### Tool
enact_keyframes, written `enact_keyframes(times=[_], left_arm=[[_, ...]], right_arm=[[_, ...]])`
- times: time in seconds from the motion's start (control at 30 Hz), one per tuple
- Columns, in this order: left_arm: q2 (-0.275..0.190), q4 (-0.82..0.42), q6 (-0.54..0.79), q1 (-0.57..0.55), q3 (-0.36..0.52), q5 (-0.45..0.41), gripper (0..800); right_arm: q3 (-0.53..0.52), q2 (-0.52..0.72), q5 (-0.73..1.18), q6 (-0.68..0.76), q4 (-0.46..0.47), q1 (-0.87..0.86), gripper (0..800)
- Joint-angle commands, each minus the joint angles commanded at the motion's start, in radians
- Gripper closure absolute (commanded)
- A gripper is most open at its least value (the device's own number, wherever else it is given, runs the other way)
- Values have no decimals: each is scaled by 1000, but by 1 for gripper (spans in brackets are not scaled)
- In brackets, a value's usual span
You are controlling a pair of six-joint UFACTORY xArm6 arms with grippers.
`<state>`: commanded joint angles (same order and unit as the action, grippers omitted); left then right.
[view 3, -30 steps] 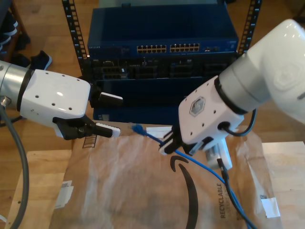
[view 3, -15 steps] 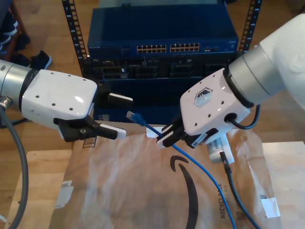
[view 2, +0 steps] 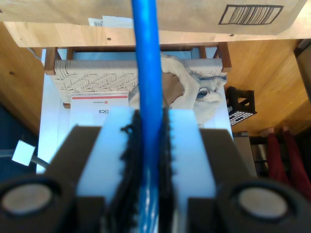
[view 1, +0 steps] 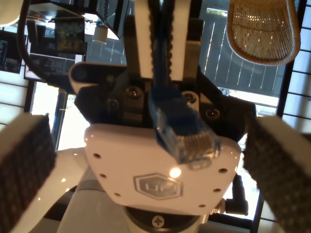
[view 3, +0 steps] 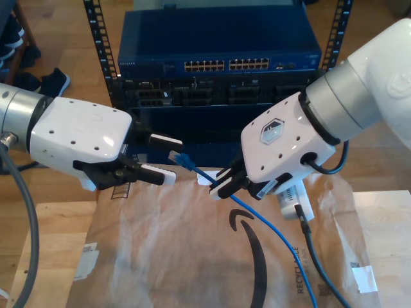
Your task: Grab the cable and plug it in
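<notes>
My second gripper, on the white arm at the exterior view's right, has its pale ribbed fingers pressed tight against the cable, which runs straight through the slot between them; in the second wrist view the blue line fills that slot and its far end is cut off at the frame's edge, so the plug cannot be seen there. My first gripper, on the arm at the exterior view's left, stands with its jaws spread apart and the plug between them, its dark textured pads blurred and partly cropped in the first wrist view. The plug hangs in the air between the two grippers, just at the tips of my first gripper, and I cannot tell whether it touches them. It is a small blue-booted connector with a clear end where the contact pins show faintly. From the clamped spot the thin bright-blue cable slopes down over the brown paper and leaves the exterior view at its bottom edge, beside a thicker dark cable. Behind stands the blue rack unit with rows of ports, too small to read.
</notes>
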<state>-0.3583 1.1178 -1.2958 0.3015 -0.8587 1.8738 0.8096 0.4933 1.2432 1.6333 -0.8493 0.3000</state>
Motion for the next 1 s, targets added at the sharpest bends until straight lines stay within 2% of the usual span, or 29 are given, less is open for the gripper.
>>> enact_keyframes(times=[0.1,0.17,0.47,0.67,1.0], left_arm=[[0,0,-12,0,-2,-2,356],[0,0,-23,0,-2,-3,403],[17,-2,-41,0,-3,-9,460],[18,0,-49,0,-5,-9,462],[21,-2,-48,0,-3,-14,549]], right_arm=[[-2,0,0,0,0,0,798],[-2,0,0,0,0,0,798],[-2,2,0,0,2,2,798],[-3,0,0,0,2,3,798],[-3,-2,0,-2,2,5,798]])
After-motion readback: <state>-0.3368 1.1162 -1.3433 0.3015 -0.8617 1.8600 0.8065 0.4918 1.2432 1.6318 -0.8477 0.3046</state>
